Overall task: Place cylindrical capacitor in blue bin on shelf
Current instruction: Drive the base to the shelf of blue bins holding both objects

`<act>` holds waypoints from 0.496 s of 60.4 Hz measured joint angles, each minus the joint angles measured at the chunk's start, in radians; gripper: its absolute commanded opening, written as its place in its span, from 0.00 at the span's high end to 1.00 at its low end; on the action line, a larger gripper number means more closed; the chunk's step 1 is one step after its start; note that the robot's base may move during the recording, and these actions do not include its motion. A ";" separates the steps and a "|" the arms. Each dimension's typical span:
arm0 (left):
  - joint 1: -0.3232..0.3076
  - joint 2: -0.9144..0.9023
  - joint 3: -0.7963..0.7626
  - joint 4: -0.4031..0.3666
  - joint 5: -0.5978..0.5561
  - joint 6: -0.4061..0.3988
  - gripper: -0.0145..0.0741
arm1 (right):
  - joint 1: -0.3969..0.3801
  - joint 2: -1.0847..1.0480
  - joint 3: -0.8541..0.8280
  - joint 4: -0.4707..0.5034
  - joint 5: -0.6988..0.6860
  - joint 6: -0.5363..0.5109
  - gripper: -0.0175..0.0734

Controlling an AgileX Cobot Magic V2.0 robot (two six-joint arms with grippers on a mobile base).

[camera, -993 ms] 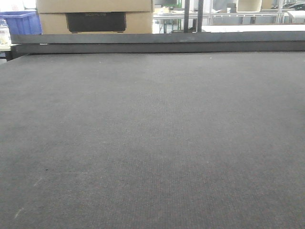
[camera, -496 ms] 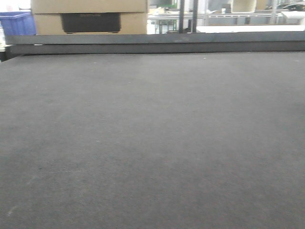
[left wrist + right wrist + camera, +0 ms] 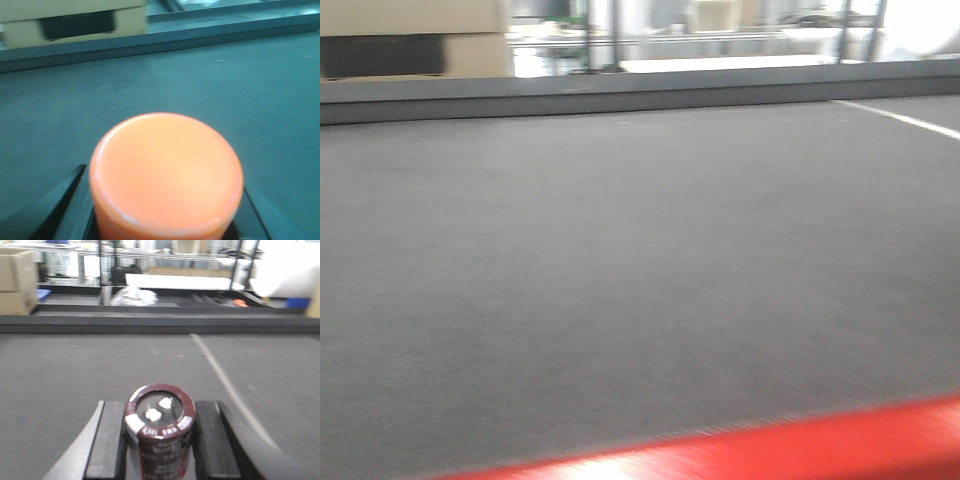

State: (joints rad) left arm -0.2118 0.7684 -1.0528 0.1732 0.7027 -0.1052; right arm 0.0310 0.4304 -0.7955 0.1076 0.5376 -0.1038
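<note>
Dark grey table [image 3: 620, 260], flat, finely woven in look. Bounded at the far side by a raised darker ledge [image 3: 650, 95]. Crossed on the right by a thin pale line [image 3: 225, 377] running toward the ledge (blurred in the front view). Flecked here and there with tiny pale specks [image 3: 180, 356].

My front feed is mostly a dark grey table [image 3: 620, 250], with a pale stripe [image 3: 900, 117] across its far right corner and a blurred red band [image 3: 800, 445] along the bottom edge. A cardboard box [image 3: 410, 40] sits beyond the far edge on the left. My left wrist feed shows an orange cylinder [image 3: 165, 170] close up. My right wrist feed shows a crumpled white bag [image 3: 134, 296] behind the table.
</note>
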 measured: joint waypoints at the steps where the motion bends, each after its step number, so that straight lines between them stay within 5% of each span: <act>1: 0.000 0.000 0.000 0.000 0.000 0.000 0.96 | 0.000 0.000 0.000 0.000 0.000 0.000 0.99; 30: 0.000 0.000 0.000 0.000 0.002 0.000 0.96 | 0.000 0.000 0.000 0.000 0.000 0.000 0.99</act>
State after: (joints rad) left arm -0.2118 0.7684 -1.0528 0.1732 0.7047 -0.1052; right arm 0.0310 0.4304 -0.7955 0.1076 0.5376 -0.1038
